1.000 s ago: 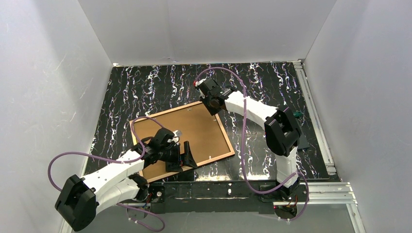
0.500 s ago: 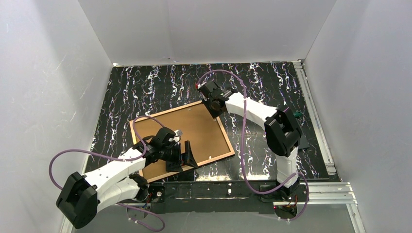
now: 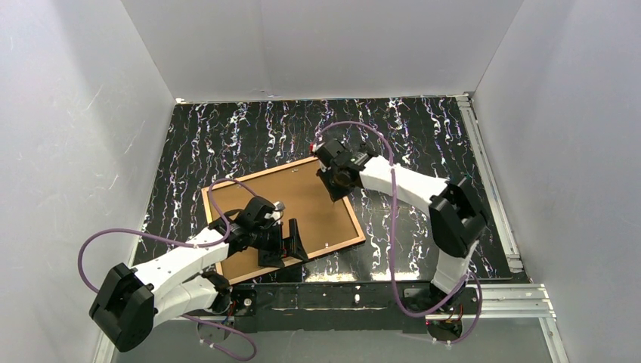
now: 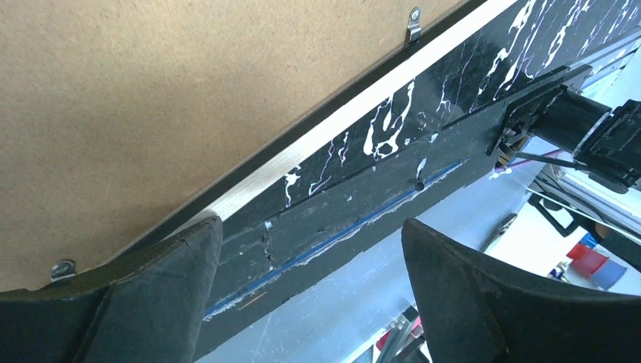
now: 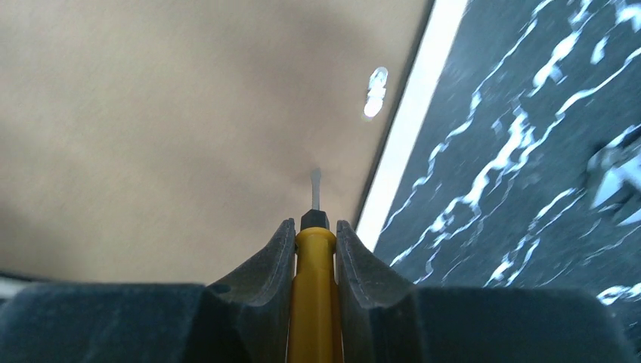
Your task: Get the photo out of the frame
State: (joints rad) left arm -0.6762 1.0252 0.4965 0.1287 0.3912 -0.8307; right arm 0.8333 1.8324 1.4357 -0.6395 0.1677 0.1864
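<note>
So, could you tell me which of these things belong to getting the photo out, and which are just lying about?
In the job:
thin light wooden rectangular frame, lying face down
its brown fibreboard back
small metal clips
yellow-handled screwdriver in the right gripper
open left gripper

Lying about:
aluminium side rail
red and blue oddments in the background

Wide open over the far half of the surface and to the left of the frame, with white walls closing three sides and a metal rail down the right edge. Crowded at the frame's near edge by the left pincer, spread wide across the rim, and at the far right corner by the right pincer, clamped on a yellow-handled tool pointing at the brown back. Blocked along the rim by small metal tabs lapping onto the back, and looped over by purple cables beside both arms
</note>
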